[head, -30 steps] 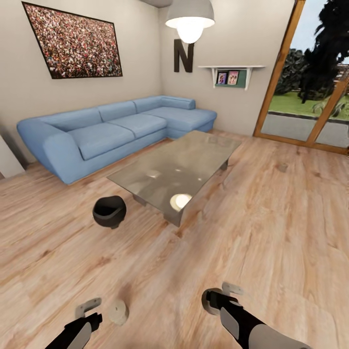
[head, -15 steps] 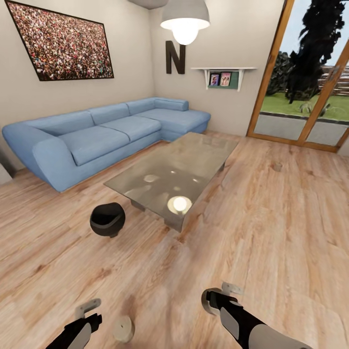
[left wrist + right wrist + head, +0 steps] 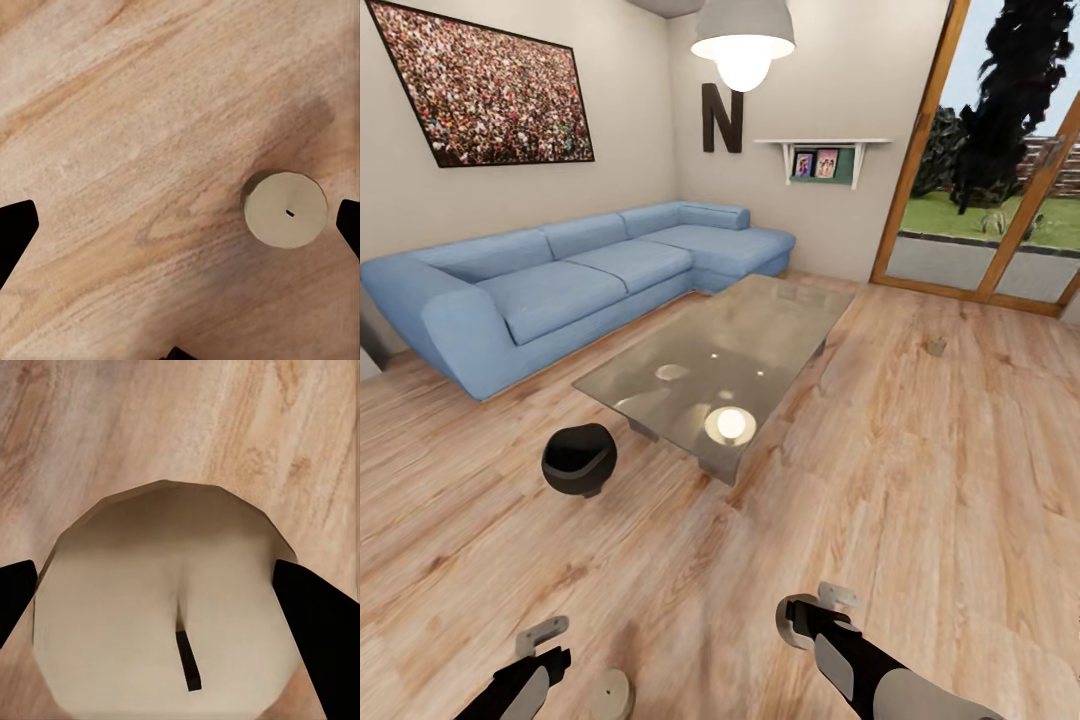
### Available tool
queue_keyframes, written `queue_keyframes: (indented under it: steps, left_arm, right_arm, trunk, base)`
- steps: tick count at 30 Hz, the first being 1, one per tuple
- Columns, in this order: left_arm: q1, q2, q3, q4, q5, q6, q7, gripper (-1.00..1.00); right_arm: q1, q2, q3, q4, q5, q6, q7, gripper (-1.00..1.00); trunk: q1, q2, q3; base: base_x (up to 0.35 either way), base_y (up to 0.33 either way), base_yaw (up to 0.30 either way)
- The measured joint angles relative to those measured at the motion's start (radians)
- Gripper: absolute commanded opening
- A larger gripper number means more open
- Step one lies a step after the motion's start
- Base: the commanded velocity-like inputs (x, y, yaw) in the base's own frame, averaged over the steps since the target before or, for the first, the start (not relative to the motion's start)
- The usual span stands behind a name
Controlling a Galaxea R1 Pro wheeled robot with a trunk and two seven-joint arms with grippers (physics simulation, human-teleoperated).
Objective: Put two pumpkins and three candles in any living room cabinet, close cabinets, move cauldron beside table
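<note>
A grey-beige candle (image 3: 169,622) sits between the fingers of my right gripper (image 3: 815,610), which is shut on it low at the front right. A second candle (image 3: 612,693) stands on the wooden floor just right of my left gripper (image 3: 550,648). In the left wrist view that candle (image 3: 286,210) is close to one fingertip (image 3: 349,225), and the jaws stand wide open and empty. A third small beige candle (image 3: 936,346) rests on the floor far right. The black cauldron (image 3: 578,460) stands on the floor close to the near left corner of the glass table (image 3: 760,320).
A blue corner sofa (image 3: 560,285) lines the left and back walls behind the table. Glass patio doors (image 3: 1000,200) with wooden frames are at the right. A lamp (image 3: 742,40) hangs over the table. Open wooden floor stretches ahead and to the right.
The whole view has shifted as the camera moved; the floor candle now sits lower in the picture, near its bottom edge. Both arms hold the same pose.
</note>
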Motion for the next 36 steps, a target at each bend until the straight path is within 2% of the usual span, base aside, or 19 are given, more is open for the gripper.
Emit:
queue_keyframes:
  steps: [12, 18, 24, 29, 36]
  left_arm:
    - [0.000, -0.002, -0.001, 0.000, 0.002, -0.001, 0.000, 1.00]
    - [0.000, -0.003, -0.004, 0.000, 0.003, 0.000, -0.001, 1.00]
    - [0.000, -0.002, -0.011, 0.000, 0.001, -0.001, -0.102, 1.00]
    - [0.000, -0.002, -0.011, 0.000, 0.000, -0.001, -0.120, 1.00]
    - [0.000, -0.002, -0.016, 0.004, 0.000, -0.007, -0.123, 1.00]
  right_arm:
    - [0.000, 0.000, 0.000, 0.000, 0.000, -0.001, 0.000, -1.00]
    - [0.000, 0.001, 0.001, 0.000, -0.001, 0.000, 0.000, -1.00]
    - [0.000, -0.001, 0.001, -0.001, -0.001, 0.000, -0.001, -1.00]
    - [0.000, -0.005, 0.002, -0.006, 0.000, -0.003, 0.004, -1.00]
    - [0.003, -0.008, 0.000, -0.096, -0.003, -0.008, 0.108, -1.00]
  trunk:
    - [0.000, 0.000, 0.000]
    - [0.023, -0.042, -0.019]
    - [0.046, -0.084, -0.038]
    - [0.065, -0.119, -0.053]
    - [0.092, -0.168, -0.075]
  base:
    - [0.001, -0.043, 0.000]
    - [0.000, 0.000, 0.000]
    - [0.000, 0.000, 0.000]
    - [0.000, 0.000, 0.000]
    - [0.000, 0.000, 0.000]
